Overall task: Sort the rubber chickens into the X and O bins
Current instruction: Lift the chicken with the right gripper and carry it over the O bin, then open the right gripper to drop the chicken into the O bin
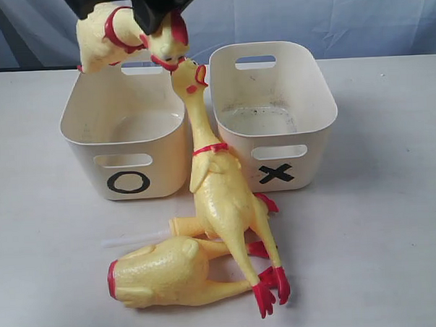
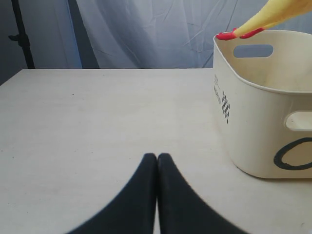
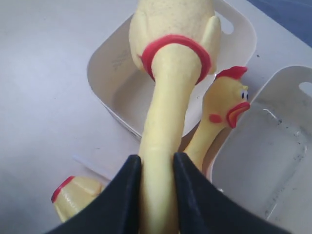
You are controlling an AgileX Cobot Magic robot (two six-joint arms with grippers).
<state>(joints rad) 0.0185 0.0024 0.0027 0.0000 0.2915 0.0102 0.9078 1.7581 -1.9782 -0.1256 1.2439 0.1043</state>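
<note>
Fingers point(image 3: 127, 190) of right gripper point(image 3: 157, 158): clamped on the neck of the held chicken point(image 3: 168, 97), one black pad on each side, neck pinched between. Bird hangs in the air over the far side of the O bin point(image 1: 80, 166), with body and red collar out to the left of the grip and head with red comb to the right. One red foot sits at the bin's far left rim; touching or just above, cannot tell.

Left gripper point(image 2: 157, 158): fingers pressed together tip to tip, at about bin-rim height over the table point(image 1: 395, 235), left of the O bin and well apart from every chicken.

Bins side by side at the far middle of the table, O bin left, X bin point(image 1: 315, 155) right, letters on the near walls. Dark specks on the X bin's floor.

Upright chicken point(image 1: 223, 199): neck rises in the gap between the two bins, head about rim height, beak open, close under the held chicken's head. Body on the near side of the bins, legs running near and right.

Headless body point(image 1: 161, 271): on its side on the table, nearest of all, red neck ring facing left, legs pointing right. It lies against the upright chicken's legs, and the red feet of both bunch together at the near right. Pale tube point(image 1: 131, 238) lies on the table just beyond it, left of the upright chicken.
</note>
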